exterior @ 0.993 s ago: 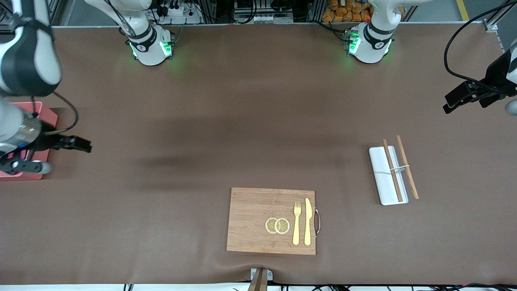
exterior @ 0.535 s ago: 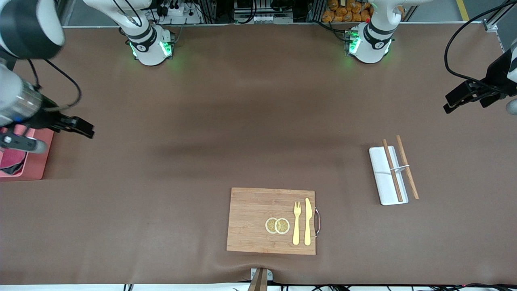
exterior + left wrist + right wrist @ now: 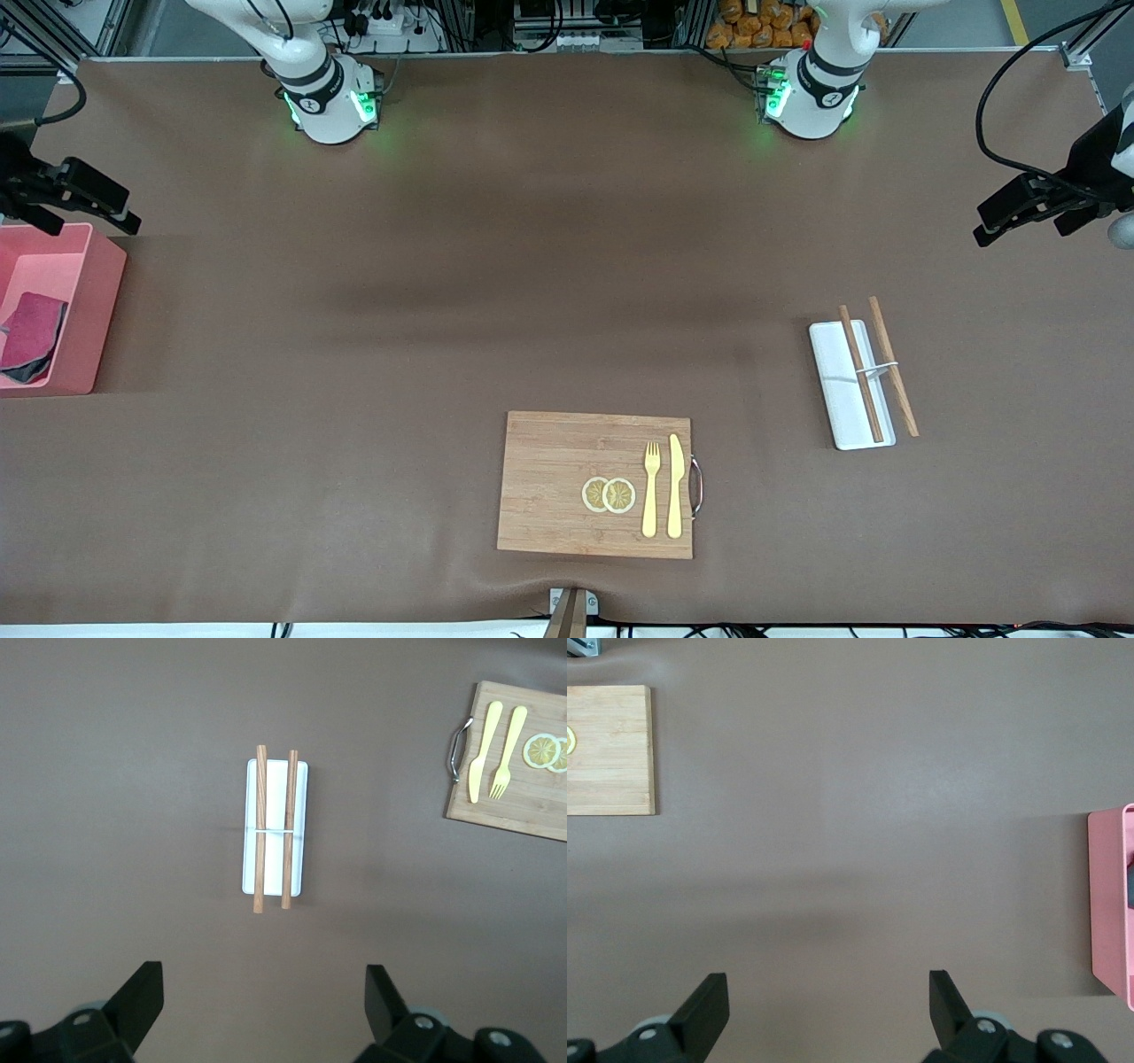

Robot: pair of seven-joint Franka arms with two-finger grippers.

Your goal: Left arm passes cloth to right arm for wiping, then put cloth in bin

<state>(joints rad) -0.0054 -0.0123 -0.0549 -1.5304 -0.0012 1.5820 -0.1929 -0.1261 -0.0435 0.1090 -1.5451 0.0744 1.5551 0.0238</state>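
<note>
Small folded soft cloth, crimson-magenta face up with a dark grey edge showing at its lower corner, lies crumpled inside the salmon-pink rectangular open-topped plastic bin at the right arm's end of the table. Only the bin's wall and rim and a dark sliver of the cloth show in the right wrist view. Right gripper is up in the air over bare brown table just beside the bin, fingers spread wide, holding nothing; cloth well apart from it. Left gripper hovers at the left arm's end of the table, fingers wide apart, empty. White rectangular tray with two brown wooden chopsticks across it lies on the table below it. Bamboo cutting board carries a yellow plastic fork, yellow knife and two lemon slices.
</note>
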